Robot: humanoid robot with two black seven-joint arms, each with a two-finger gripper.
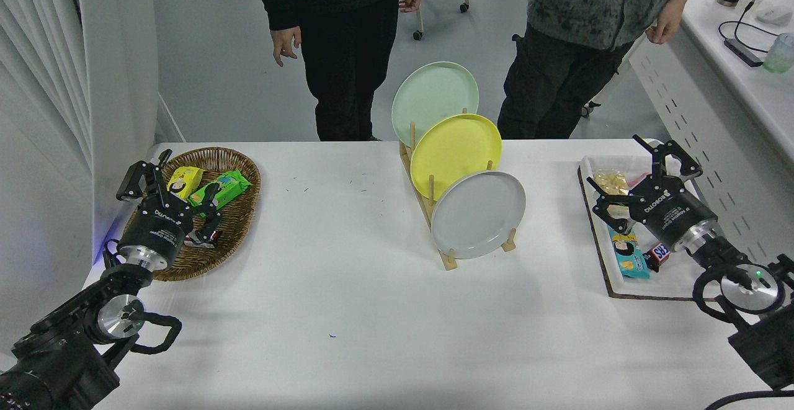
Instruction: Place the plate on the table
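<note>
Grey plate (478,214) standing on edge in the nearest slot of a wooden rack (448,260), just right of centre on the white table (347,298), face turned toward the camera and slightly right. From the right gripper (645,171), plate at about nine o'clock, well apart, with bare table between. Right jaws spread wide, holding nothing, hovering over the white tray (611,286) of snacks at the right edge. Left gripper (162,180) parked at far left above the wicker basket (217,255), jaws also apart and empty; plate at about three o'clock from it and farther off. Right arm clearly the nearer one.

Plate round, so no long axis; what matters is its upright plane, leaning back toward the yellow plate (456,155) directly behind at twelve o'clock, with a mint-green plate (434,95) behind that. Rim at upper right likely the freest place to pinch, though contact between grey and yellow rims hard to judge from this angle. Rack pegs at the plate's foot probably demand a lift upward before any sideways move. Two people (338,38) standing at the far edge, hands hanging clear of the table. Task not yet begun.
</note>
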